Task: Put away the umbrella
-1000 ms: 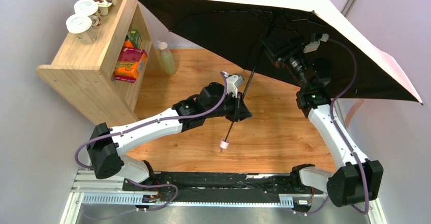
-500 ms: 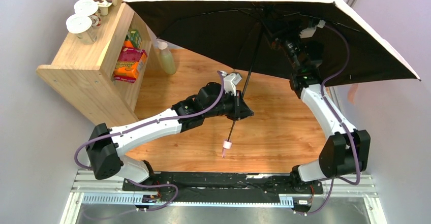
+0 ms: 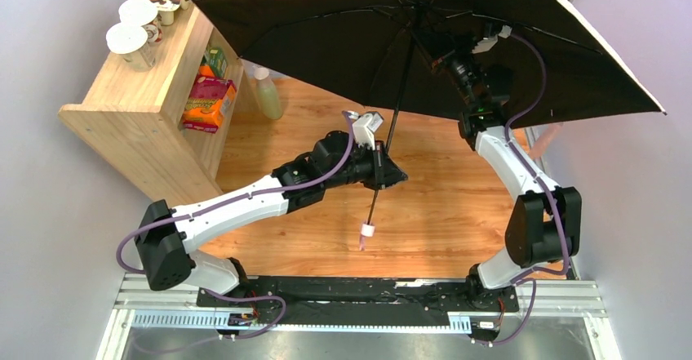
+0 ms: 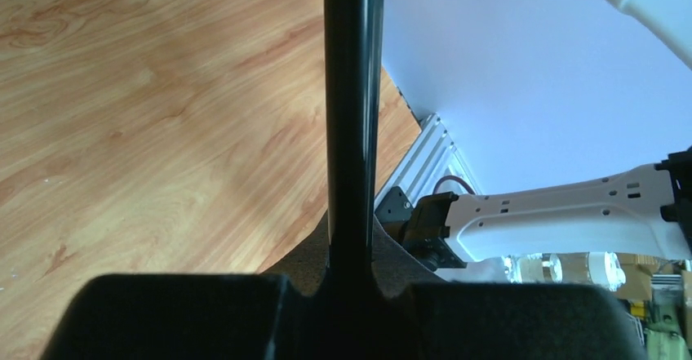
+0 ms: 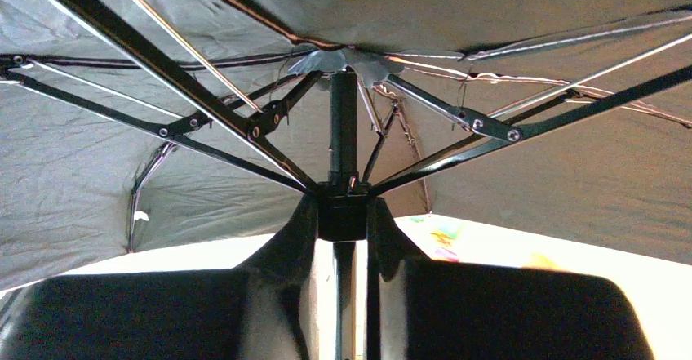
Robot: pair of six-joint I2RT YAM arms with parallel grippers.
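The umbrella [image 3: 343,42] is open, its pale canopy spread over the back of the table with the dark underside facing me. Its thin black shaft [image 3: 393,119] slants down to a small pink handle [image 3: 366,231] hanging above the table. My left gripper [image 3: 383,168] is shut on the shaft [image 4: 352,115], which runs up between its fingers [image 4: 179,311]. Under the canopy, my right gripper [image 3: 431,48] is up at the hub. In the right wrist view its two fingertips press the sides of the black runner [image 5: 343,213] where the ribs [image 5: 204,91] meet.
A wooden shelf unit [image 3: 135,107] stands at the back left with yogurt cups [image 3: 135,37] on top and colourful boxes [image 3: 208,103] inside. A pale green bottle [image 3: 268,95] stands beside it. The canopy's edge reaches over the shelf and towards the right wall.
My right arm has risen and moved towards the back under the canopy, and its jaws have closed on the runner. The canopy has swung leftwards and more level. The left gripper holds as before.
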